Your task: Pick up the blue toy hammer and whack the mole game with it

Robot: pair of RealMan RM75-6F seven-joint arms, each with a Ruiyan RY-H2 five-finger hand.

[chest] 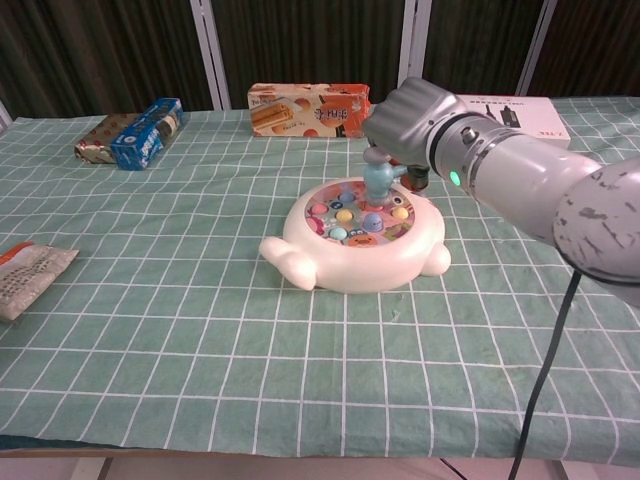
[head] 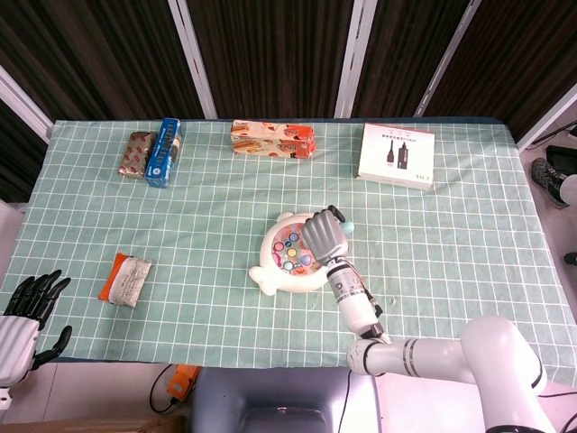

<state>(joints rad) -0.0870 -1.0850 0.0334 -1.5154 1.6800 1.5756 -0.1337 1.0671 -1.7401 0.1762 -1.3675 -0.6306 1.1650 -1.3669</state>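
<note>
The white mole game (head: 287,260) (chest: 352,238) lies mid-table, its round top studded with coloured moles. My right hand (head: 323,236) (chest: 413,122) grips the blue toy hammer (chest: 380,180), whose head comes down on the moles at the far right of the board. In the head view the hand covers most of the hammer; only a pale blue tip (head: 345,225) shows. My left hand (head: 27,305) hangs off the table's left front corner, fingers spread, holding nothing.
A snack packet (head: 125,278) (chest: 26,272) lies front left. Along the back stand a blue box (head: 164,151) (chest: 146,132), a brown packet (head: 137,154), a biscuit box (head: 273,139) (chest: 305,109) and a white box (head: 397,155).
</note>
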